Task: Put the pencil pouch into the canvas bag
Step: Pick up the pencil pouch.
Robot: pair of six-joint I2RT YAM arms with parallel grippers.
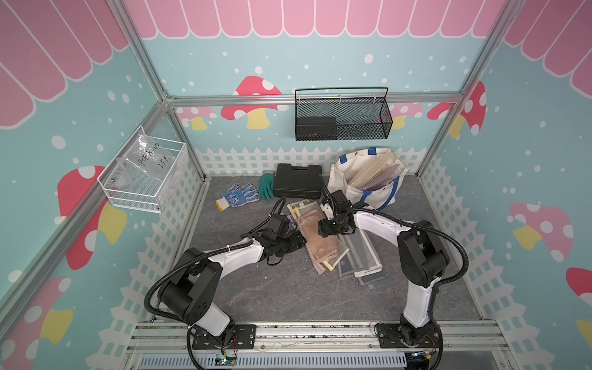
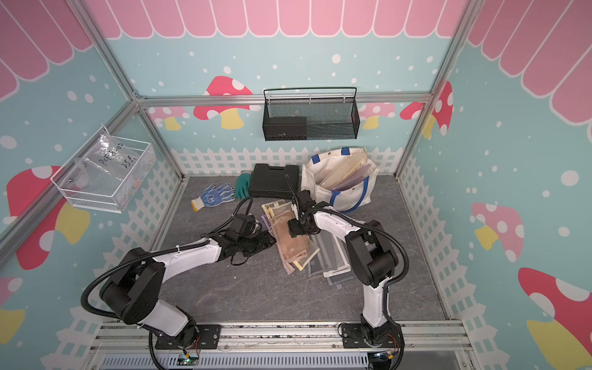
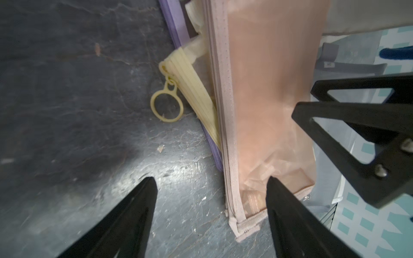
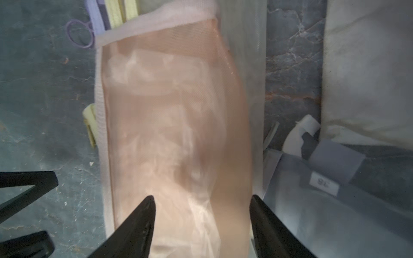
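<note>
The pencil pouch (image 1: 322, 246) (image 2: 293, 245) is a peach-pink mesh pouch lying on top of a pile of pouches in the middle of the floor. My left gripper (image 1: 303, 242) (image 3: 211, 181) is open at its left edge, one finger over the floor and one over the mesh, with the zipper edge (image 3: 225, 134) between them. My right gripper (image 1: 323, 230) (image 4: 203, 197) is open low over the pouch (image 4: 174, 111), both fingers above the mesh. The canvas bag (image 1: 342, 179) (image 2: 315, 176), cream with blue handles, stands open at the back right with flat items inside.
Under the pink pouch lie yellow (image 3: 196, 89), purple and grey mesh pouches (image 1: 362, 256). A black case (image 1: 298, 181), a green glove (image 1: 266, 187) and a blue-white glove (image 1: 238, 194) lie at the back. A black mesh basket (image 1: 342, 117) and a white wire basket (image 1: 144, 179) hang on the walls.
</note>
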